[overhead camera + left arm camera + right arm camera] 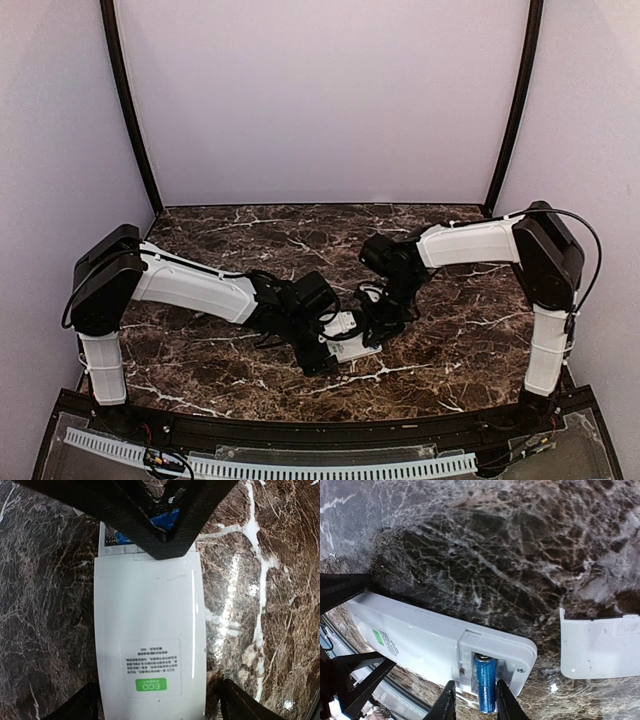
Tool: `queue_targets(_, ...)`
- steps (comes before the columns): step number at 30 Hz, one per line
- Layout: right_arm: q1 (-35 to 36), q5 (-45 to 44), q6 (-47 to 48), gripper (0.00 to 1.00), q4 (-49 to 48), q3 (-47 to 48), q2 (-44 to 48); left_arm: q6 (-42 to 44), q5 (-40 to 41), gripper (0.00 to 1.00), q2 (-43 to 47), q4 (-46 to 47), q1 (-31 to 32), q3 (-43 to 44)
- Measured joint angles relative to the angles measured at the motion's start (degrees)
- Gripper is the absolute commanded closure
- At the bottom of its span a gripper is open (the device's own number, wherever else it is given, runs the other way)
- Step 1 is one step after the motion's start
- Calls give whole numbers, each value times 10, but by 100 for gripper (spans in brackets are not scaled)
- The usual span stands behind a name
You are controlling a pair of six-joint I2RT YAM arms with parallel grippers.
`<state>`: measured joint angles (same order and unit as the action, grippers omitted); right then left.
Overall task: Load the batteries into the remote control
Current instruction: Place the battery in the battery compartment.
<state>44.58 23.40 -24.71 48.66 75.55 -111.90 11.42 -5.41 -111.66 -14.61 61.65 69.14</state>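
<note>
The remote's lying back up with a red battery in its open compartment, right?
No, the battery is blue, not red; the right wrist view shows it. The remote does lie back up with its compartment open.

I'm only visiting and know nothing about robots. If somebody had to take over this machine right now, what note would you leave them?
Left gripper: open, jaws either side of the remote control, which lies face down on the table.
Right gripper: open a little, jaws straddling one blue battery in the open compartment.
Done: cover is off, lying on the table apart from the remote; one battery is in the compartment, though it may not be fully seated.
Left: only one battery shows in any view, so find the other, seat both, and probably refit the cover.
</note>
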Motion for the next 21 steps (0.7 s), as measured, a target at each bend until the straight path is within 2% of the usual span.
queue_targets(13,2,7,-18,74,7,-5,36,0,-1,17,1,3,0,-2)
queue_targets(21,2,-20,-24,87,18,-11,43,0,-2,17,2,8,0,-5)
